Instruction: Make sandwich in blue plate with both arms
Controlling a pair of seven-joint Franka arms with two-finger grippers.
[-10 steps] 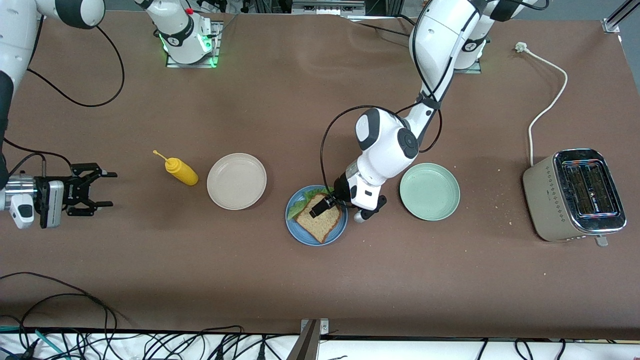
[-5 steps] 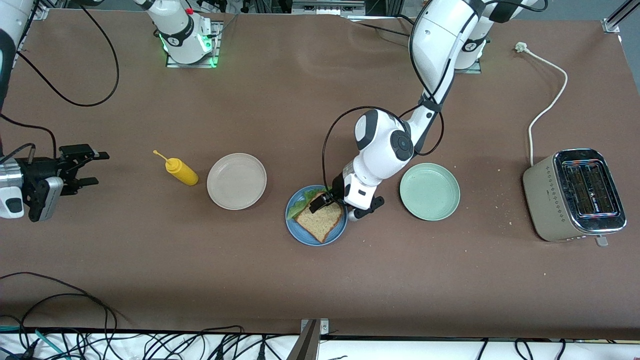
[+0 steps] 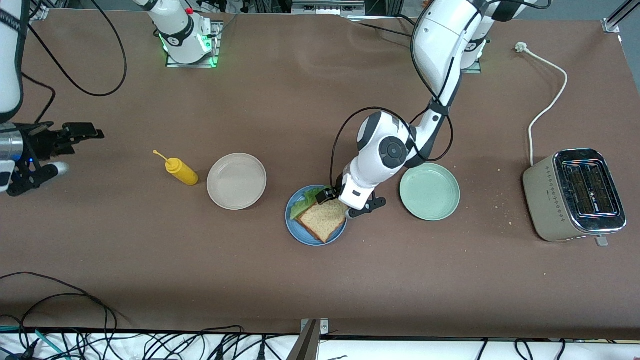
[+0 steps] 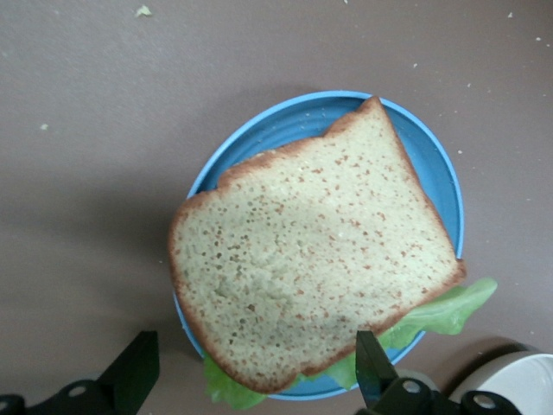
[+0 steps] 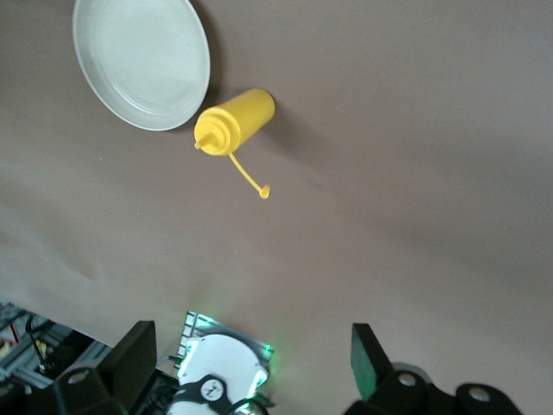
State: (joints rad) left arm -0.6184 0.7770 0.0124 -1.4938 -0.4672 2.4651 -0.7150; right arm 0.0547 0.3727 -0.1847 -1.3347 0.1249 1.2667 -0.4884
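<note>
The blue plate (image 3: 298, 231) lies mid-table between a beige plate and a pale green one. On it rests the sandwich (image 3: 324, 220): a tan bread slice on top, with green lettuce (image 3: 301, 205) sticking out from under it. My left gripper (image 3: 330, 196) hovers open over the plate's rim, toward the green plate, holding nothing. The left wrist view shows the bread (image 4: 315, 251), the lettuce (image 4: 449, 311) and the plate's rim (image 4: 259, 143), with my left gripper (image 4: 251, 380) spread wide over the sandwich's edge. My right gripper (image 3: 82, 135) hangs open and empty over the right arm's end of the table.
A beige plate (image 3: 236, 181) and a yellow squeeze bottle (image 3: 181, 171) lie toward the right arm's end; the right wrist view shows both, plate (image 5: 143, 60) and bottle (image 5: 233, 121). A pale green plate (image 3: 429, 191) sits beside the blue one. A toaster (image 3: 575, 195) with a white cord stands at the left arm's end.
My left gripper has pulled back off the top bread slice toward the plate's rim. My right arm has swung away from the bottle, toward the table's end and the robots' bases.
</note>
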